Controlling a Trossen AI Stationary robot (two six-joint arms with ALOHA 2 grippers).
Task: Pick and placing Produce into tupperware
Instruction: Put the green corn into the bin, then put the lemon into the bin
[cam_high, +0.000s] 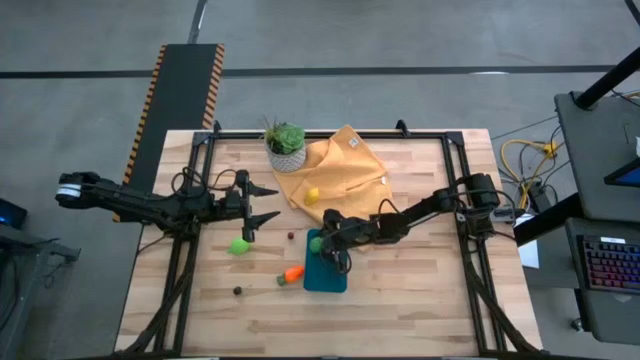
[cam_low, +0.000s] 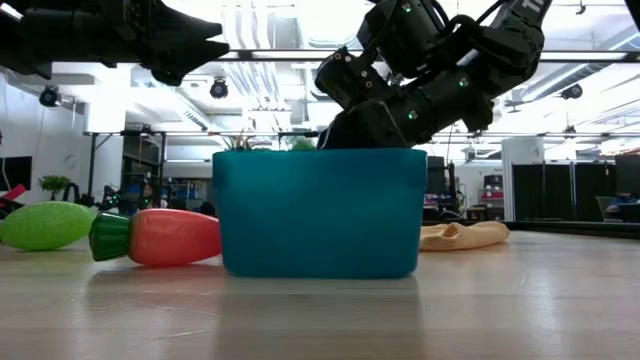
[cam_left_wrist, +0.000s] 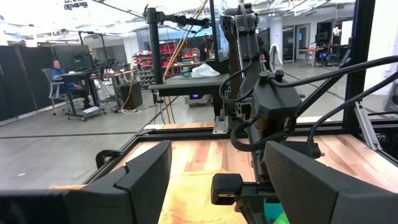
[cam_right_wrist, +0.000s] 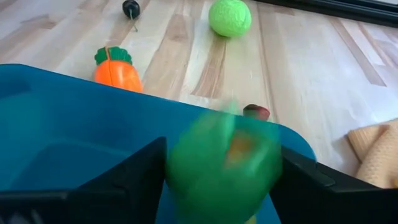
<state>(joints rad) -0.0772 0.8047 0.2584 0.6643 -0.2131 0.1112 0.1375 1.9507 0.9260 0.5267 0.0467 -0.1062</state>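
Table (cam_high: 400, 290) w/ yellow cloth (cam_high: 340, 165) at the back, plant pot (cam_high: 287, 150) beside it. Teal tupperware (cam_high: 325, 272) sits near table centre; thin plastic, judged light and stiff, likely to slide if bumped on the rim. Right gripper (cam_right_wrist: 219, 171) is held over the tub's far end, fingers closed on a green fruit (cam_right_wrist: 222, 163), which sits squarely between both pads above the tub's opening, not yet inside. Fruit looks blurred, so surface detail can't be told; judged a light hard toy, smooth and roundish, so best taken across its widest part, as it's held now. Left gripper (cam_high: 262, 203) hangs above the table left of the cloth, jaws spread wide, nothing in them. Rest of produce loose on the wood: lime green piece (cam_high: 239, 245) just below left gripper, orange carrot (cam_high: 290, 274) touching or just beside the tub's left wall, yellow piece (cam_high: 312, 195) on the cloth, small dark berry (cam_high: 238, 291) well apart toward the front, tiny dark-red bit (cam_right_wrist: 255, 112) just left of the tub's back end. All judged light, rigid, prone to roll; carrot best gripped across its body.
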